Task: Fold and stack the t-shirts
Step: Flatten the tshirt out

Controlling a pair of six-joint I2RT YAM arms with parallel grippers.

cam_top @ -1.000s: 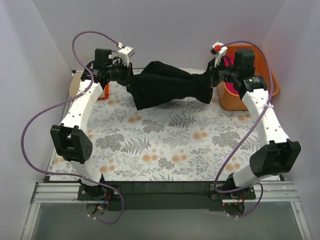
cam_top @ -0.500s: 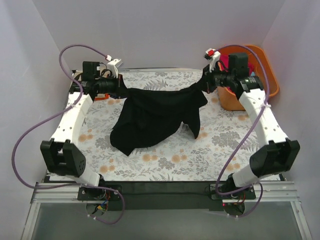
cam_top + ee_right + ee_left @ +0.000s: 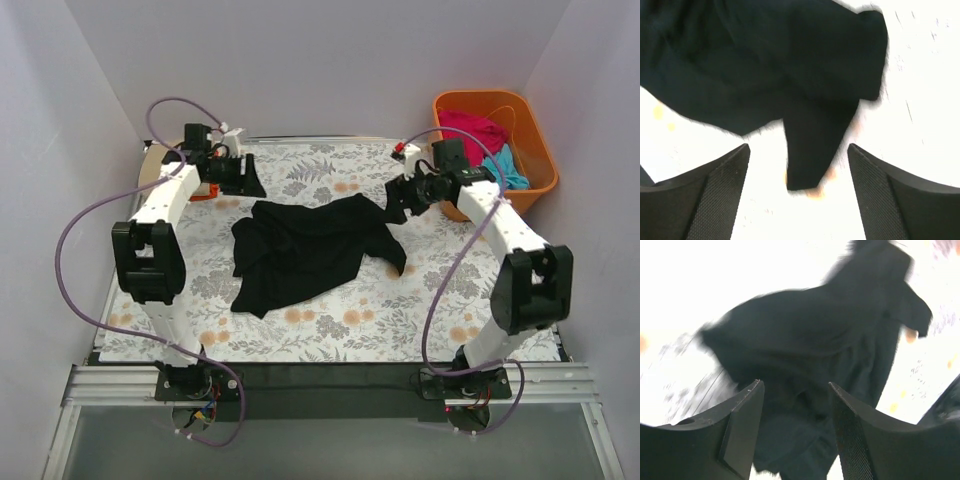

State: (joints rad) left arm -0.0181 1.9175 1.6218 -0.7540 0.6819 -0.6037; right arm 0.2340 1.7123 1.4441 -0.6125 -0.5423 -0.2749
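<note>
The black t-shirt (image 3: 305, 250) lies crumpled and loosely spread on the floral sheet (image 3: 330, 310), held by neither gripper. My left gripper (image 3: 248, 184) hovers open off the shirt's upper-left edge. In the left wrist view its fingers (image 3: 742, 425) stand apart, with the blurred black shirt (image 3: 840, 330) below them. My right gripper (image 3: 393, 206) is open above the shirt's right corner. The right wrist view shows a black sleeve tip (image 3: 807, 160) lying loose between the spread fingers (image 3: 722, 185). A magenta-pink t-shirt (image 3: 475, 128) and a turquoise one (image 3: 510, 166) sit in the tub.
The rigid orange tub (image 3: 537, 168) stands at the back right, just beyond the right arm. At the back left, behind the left gripper, an orange cloth (image 3: 205, 192) and a tan one (image 3: 152, 160) show at the sheet's edge. White walls close in three sides.
Both grippers have opened and let go of the black t-shirt. It had hung stretched between them and now lies on the sheet. Both arms have moved down.
</note>
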